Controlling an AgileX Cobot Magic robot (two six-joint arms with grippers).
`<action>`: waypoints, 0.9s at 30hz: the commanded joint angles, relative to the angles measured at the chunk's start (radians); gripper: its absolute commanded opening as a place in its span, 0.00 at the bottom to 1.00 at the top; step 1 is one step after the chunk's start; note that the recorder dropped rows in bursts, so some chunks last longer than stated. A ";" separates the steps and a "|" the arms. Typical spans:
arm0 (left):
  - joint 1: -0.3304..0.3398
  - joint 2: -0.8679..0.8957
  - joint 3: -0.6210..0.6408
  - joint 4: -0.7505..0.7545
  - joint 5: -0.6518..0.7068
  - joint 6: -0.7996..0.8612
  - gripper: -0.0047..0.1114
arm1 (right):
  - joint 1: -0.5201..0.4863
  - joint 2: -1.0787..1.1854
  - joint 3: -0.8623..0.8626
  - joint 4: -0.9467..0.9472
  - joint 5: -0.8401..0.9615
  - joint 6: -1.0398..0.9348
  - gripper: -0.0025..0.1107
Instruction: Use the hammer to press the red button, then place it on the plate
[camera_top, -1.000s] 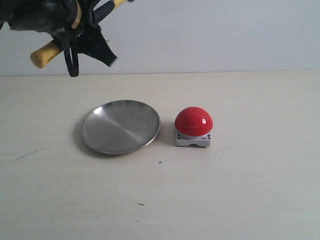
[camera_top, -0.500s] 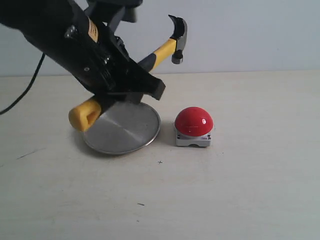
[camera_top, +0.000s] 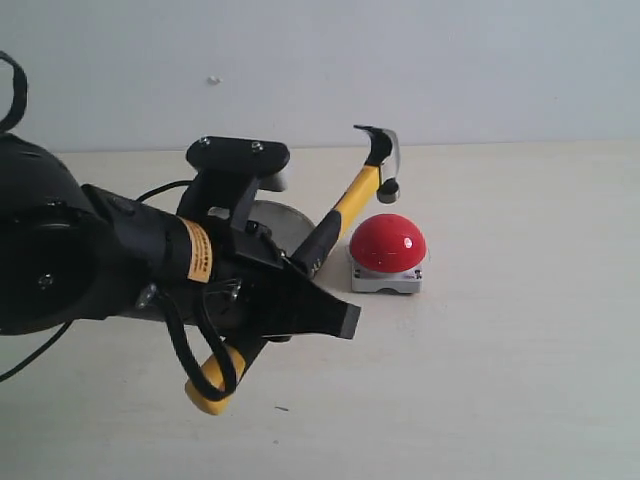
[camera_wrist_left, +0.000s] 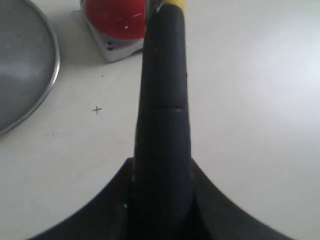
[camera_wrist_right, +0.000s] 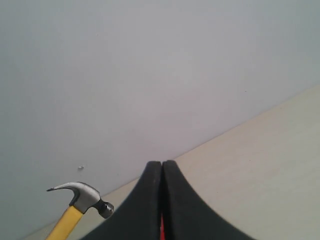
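**Left gripper** (camera_wrist_left: 160, 172): jaws clamped on the hammer's black grip, mid-handle. The yellow butt end sticks out behind at 7 o'clock in the exterior view.

**Right gripper** (camera_wrist_right: 162, 200): jaws pressed together, holding nothing, raised well off the counter (camera_top: 520, 350).

**Hammer** (camera_top: 330, 232): held aloft, with the shaft slanting up toward 1 o'clock. The steel head hangs face down well above the button, and seemingly a wide gap remains.
- Handling, judged: rigid and top-heavy, so the head's weight will lever against a mid-handle hold.
- The rubbery grip is the right place to hold, being less slippery than the painted yellow shaft.
- A slow dip should do. No swing is needed.

**Button** (camera_top: 387, 243): red dome on a grey base, standing free on the counter. It may skid if struck off-centre.

**Plate** (camera_wrist_left: 25, 60): at 9 o'clock of the button, just beside it and bare.
- Smooth metal, so the hammer will likely slide and overhang the rim. It should be laid down flat.
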 joint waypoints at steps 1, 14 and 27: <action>0.021 -0.009 0.008 0.017 -0.127 -0.003 0.04 | 0.000 0.004 0.005 -0.002 -0.001 -0.002 0.02; 0.055 0.097 0.008 0.019 -0.211 0.016 0.04 | 0.000 0.004 0.005 -0.002 -0.001 -0.002 0.02; 0.058 -0.006 -0.256 0.040 0.047 0.103 0.04 | 0.000 0.004 0.005 -0.002 -0.001 -0.002 0.02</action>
